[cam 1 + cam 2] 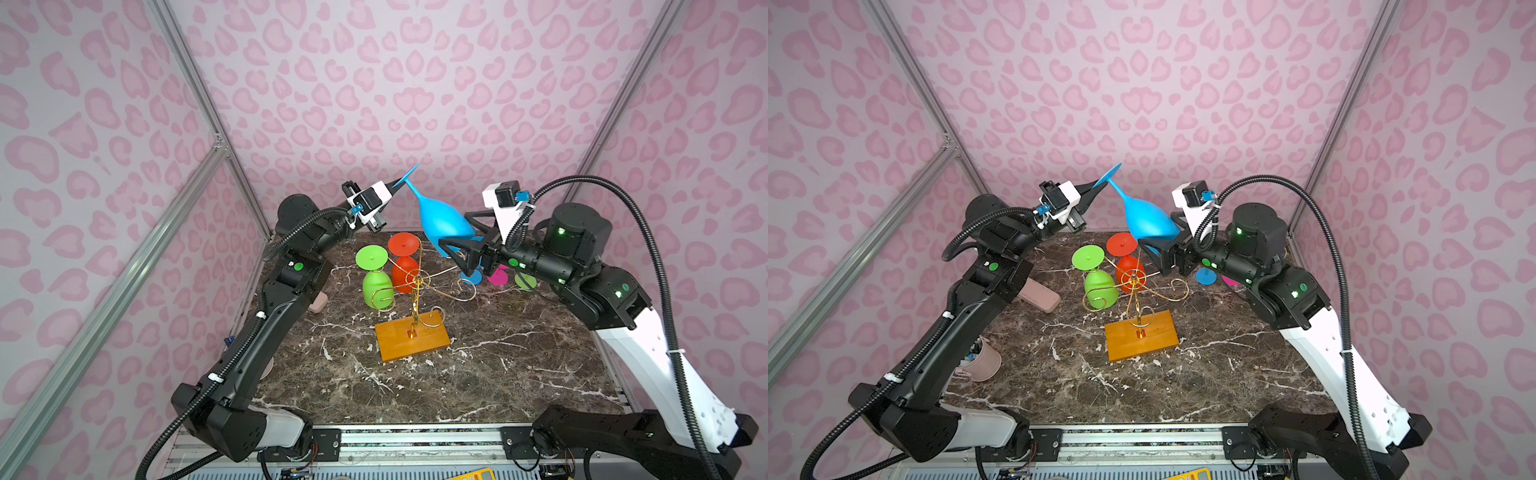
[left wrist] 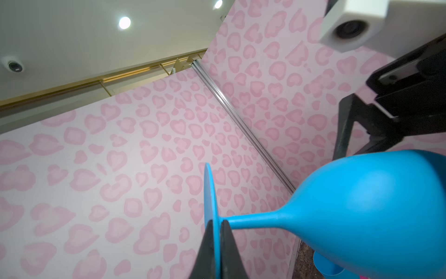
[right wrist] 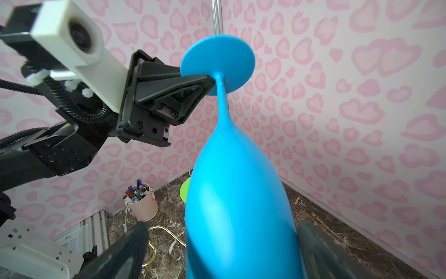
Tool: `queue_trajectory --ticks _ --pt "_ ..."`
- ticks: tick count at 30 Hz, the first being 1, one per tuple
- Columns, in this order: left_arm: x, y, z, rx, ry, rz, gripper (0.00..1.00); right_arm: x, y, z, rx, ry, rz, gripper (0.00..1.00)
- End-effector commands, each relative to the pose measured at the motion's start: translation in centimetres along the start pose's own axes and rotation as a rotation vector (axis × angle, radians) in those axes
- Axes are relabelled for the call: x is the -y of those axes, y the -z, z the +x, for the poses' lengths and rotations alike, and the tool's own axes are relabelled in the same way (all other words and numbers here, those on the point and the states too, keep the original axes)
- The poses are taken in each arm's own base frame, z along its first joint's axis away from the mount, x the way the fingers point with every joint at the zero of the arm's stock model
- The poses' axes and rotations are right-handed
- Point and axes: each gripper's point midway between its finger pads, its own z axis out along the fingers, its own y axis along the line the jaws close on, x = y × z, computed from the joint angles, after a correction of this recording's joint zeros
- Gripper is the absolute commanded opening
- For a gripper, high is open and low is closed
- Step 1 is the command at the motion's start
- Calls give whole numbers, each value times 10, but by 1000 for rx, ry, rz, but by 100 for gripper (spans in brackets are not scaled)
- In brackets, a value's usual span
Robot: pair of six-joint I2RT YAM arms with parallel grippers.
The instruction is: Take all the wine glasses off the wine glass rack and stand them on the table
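**Blue glass clear of the rack, held by its foot**

The blue wine glass is off the wine glass rack. It hangs in the air above and behind the rack, tilted, foot up and bowl down. Nothing of it touches the gold wire that I can see.

The left gripper is pinched tight on the rim of the foot disc, right beside the stem. The right gripper stands wide around the bowl. Its fingers flank the glass, with floor showing through the gap on one side. On the other side I can't tell whether the pad brushes the bowl.

My read: removal is done, and this looks like a handover to the left arm. Next I'd back the right arm straight off the bowl without nudging it. Then I'd carry the glass over open marble tabletop. An edge pinch on a thin disc with the heavy bowl hanging below could swivel, so I'd go slow.

A green glass and a red glass hang inverted on the rack.

Hard to make out:
- The blue glass's mouth is hidden behind the right gripper in both top views.
- Coloured shapes behind the right arm, probably other glasses, are mostly covered.
- The right fingers are blurred in the wrist view.
- The left arm hides part of a pen pot.
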Motion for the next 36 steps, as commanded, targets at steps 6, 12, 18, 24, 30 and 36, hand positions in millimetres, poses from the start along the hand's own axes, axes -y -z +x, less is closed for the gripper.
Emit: queue_trajectory --ticks 6,12,18,24,30,36 --pt "-35 8 2 3 298 -195 3 14 66 -32 258 20 127 92" --pt "-31 11 -3 35 394 -175 3 31 60 -26 258 12 168 83" --pt "-29 14 -2 25 389 -167 3 32 29 -30 234 -4 97 68" --pt "-27 15 -3 25 400 -159 3 36 4 -40 241 -15 61 64" --pt "-25 15 -4 29 418 -141 3 43 -21 -41 236 -39 35 55" --pt "-21 16 -6 36 448 -111 3 45 -37 -41 235 -52 8 33"
